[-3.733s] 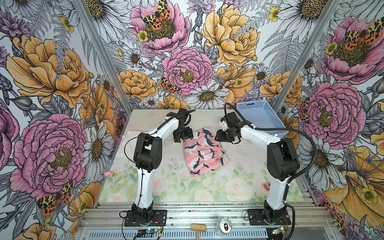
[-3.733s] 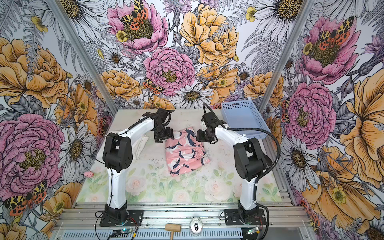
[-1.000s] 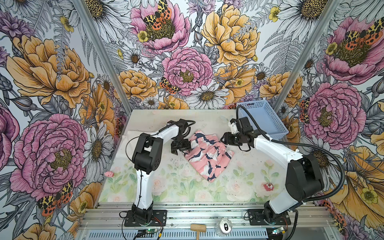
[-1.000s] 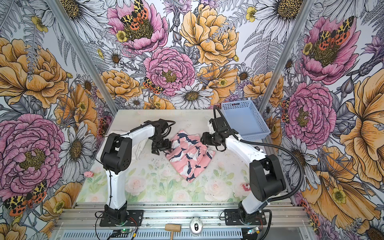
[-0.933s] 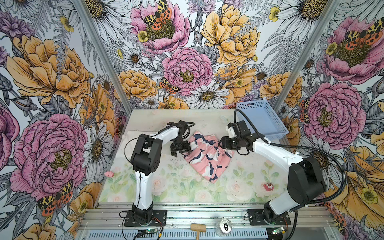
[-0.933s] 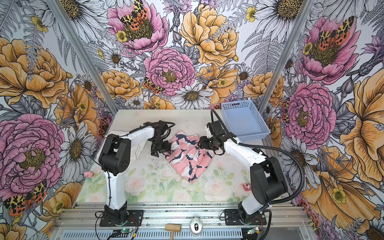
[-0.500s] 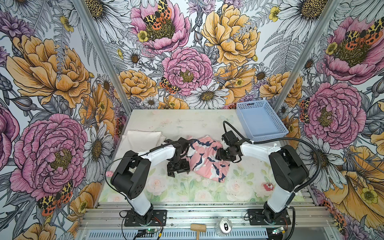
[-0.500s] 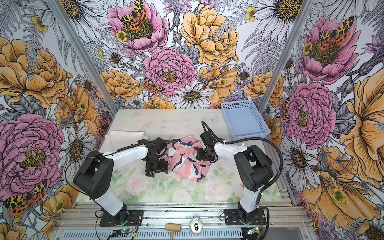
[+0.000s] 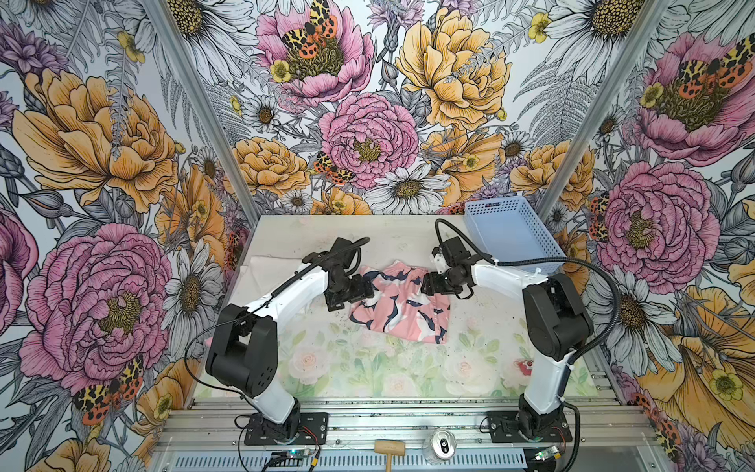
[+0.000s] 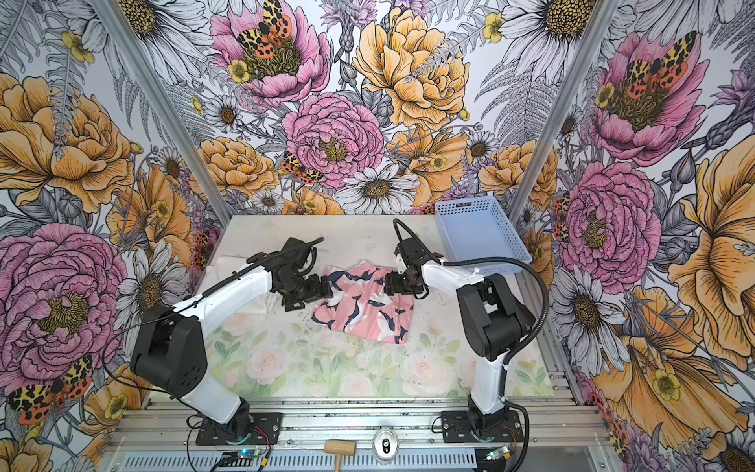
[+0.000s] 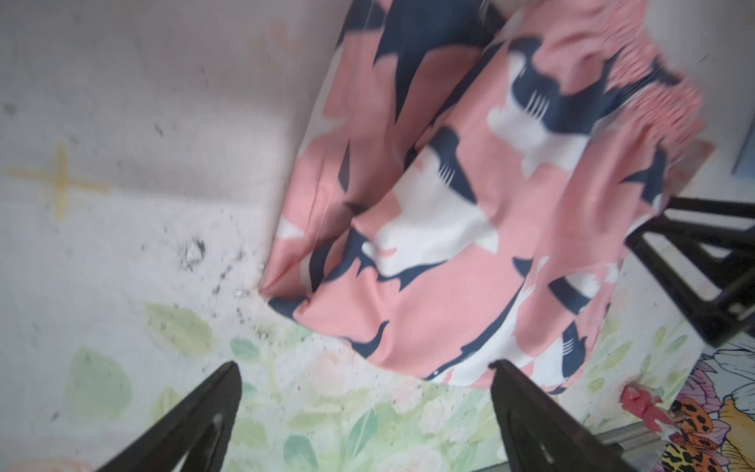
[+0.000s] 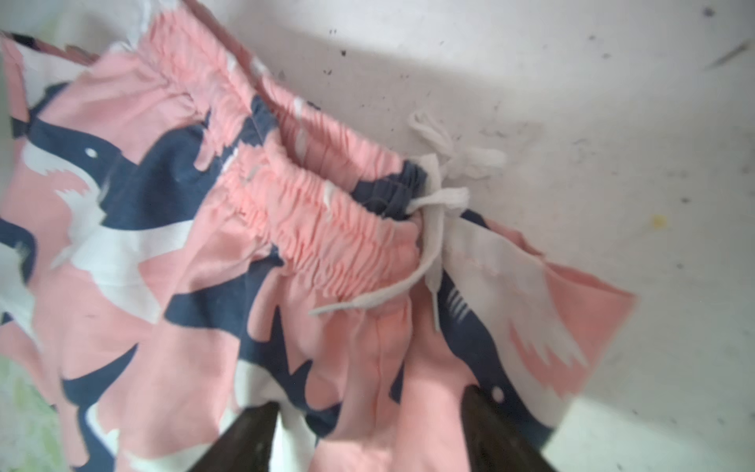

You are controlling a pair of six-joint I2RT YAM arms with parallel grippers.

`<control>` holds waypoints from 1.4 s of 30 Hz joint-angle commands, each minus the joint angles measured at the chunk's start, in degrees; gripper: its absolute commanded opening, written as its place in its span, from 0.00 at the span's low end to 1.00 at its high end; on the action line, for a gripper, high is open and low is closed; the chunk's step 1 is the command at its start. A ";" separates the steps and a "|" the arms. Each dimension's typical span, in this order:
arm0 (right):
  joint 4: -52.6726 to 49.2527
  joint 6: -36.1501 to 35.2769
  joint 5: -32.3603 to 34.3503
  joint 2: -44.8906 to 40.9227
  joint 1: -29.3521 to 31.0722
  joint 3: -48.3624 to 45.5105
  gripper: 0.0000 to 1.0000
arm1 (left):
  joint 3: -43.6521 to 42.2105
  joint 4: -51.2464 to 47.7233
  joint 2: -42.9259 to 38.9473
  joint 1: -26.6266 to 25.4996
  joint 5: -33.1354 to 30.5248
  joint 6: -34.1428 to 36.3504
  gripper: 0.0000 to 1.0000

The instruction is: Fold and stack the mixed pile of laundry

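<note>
top views both show pink printed shorts [image 9: 402, 306] mid-frame between the hands, waistband [image 9: 399, 271] uppermost. left hand [image 9: 367, 287] and right hand [image 9: 425, 285] gape, released.

Left tool [image 11: 364, 363] and right tool [image 12: 369, 396] have spread, releasing the pink garment [image 9: 398, 306], now lying between them.
</note>
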 commanded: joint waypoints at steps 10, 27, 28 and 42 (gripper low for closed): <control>4.91 11.20 -4.68 -13.89 -1.96 -14.39 0.96 | 4.45 9.40 14.20 4.40 6.64 19.23 0.99; 17.64 15.86 -7.94 -6.23 -1.00 -20.73 0.90 | 3.46 9.97 17.93 4.20 8.47 22.71 0.96; 17.95 15.85 -7.90 -5.79 -0.94 -20.85 0.86 | 3.30 10.00 18.14 4.21 8.75 22.71 0.94; 20.16 14.53 -9.36 -1.15 -1.55 -18.73 0.47 | 0.29 12.72 19.05 4.84 12.84 19.87 0.57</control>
